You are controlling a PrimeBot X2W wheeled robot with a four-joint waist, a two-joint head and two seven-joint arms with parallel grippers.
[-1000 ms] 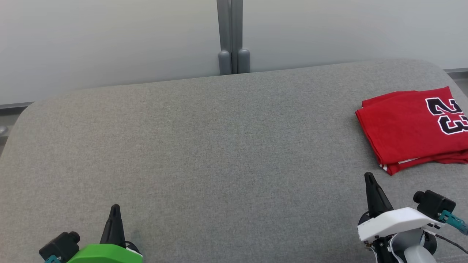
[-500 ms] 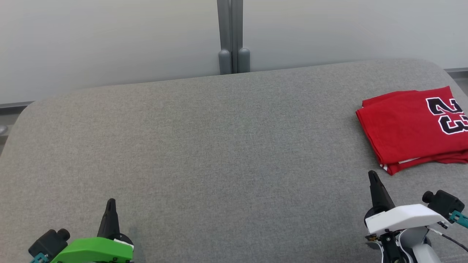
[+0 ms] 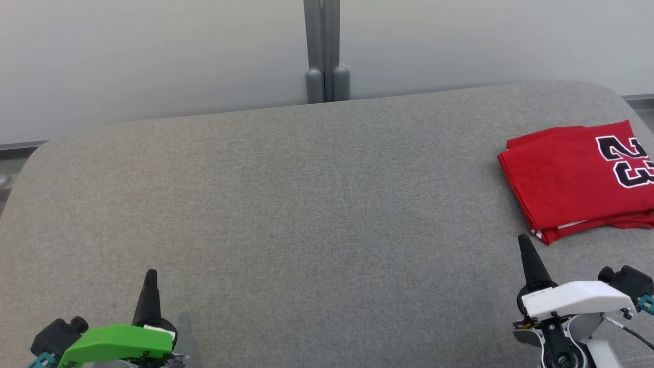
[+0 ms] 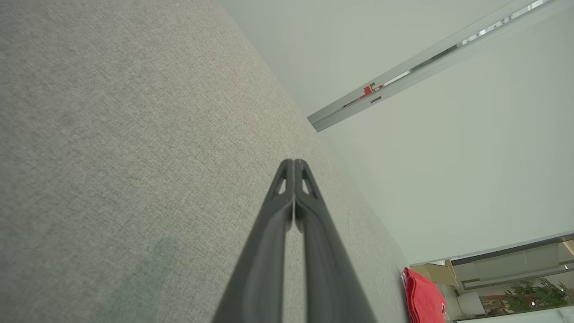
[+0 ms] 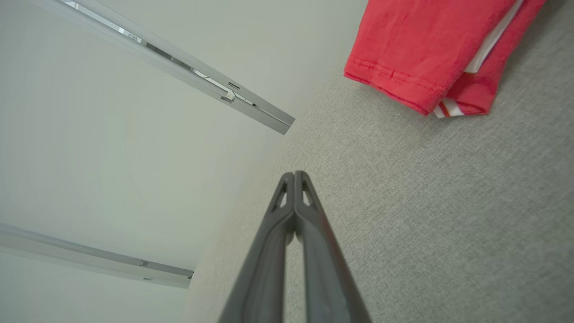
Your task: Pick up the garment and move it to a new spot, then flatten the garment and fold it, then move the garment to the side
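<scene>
- Right now the padded surface (image 3: 306,214) takes up most of the head view. It is coarse woven upholstery in heathered grey, flat, with rounded far corners.
- Behind it, along the top of the frame, I see pale matte wall panels (image 3: 153,61). A grey metal post (image 3: 322,46) joins them at upper centre, with two rounded caps at its foot.
- The left gripper (image 3: 150,276) is at the lower left of the head view. Its long, dark, tapered fingers are pressed together into one point, and a glossy green housing (image 3: 117,342) sits behind them. In the left wrist view the tips meet with nothing between them.
- The right gripper (image 3: 523,240) is at the lower right and has the same dark fingers under a smooth white shell (image 3: 572,299). The fingers are together and hold nothing. In the right wrist view the tips touch above bare fabric.
- The garment (image 3: 567,184) lies on the padded surface at the right edge of the head view, at mid height, partly cut off by the frame.
- It sits up and to the right of the right gripper's tip, near but apart, with a strip of grey between them. It is well apart from the left gripper, across the frame.
- The garment is red knit, folded into a rough rectangle of stacked layers. Black numerals "23" with a white outline are on the top face.
- White-and-red striped trim peeks out at its lower corner. The stitched hem is clear at the upper right of the right wrist view.
</scene>
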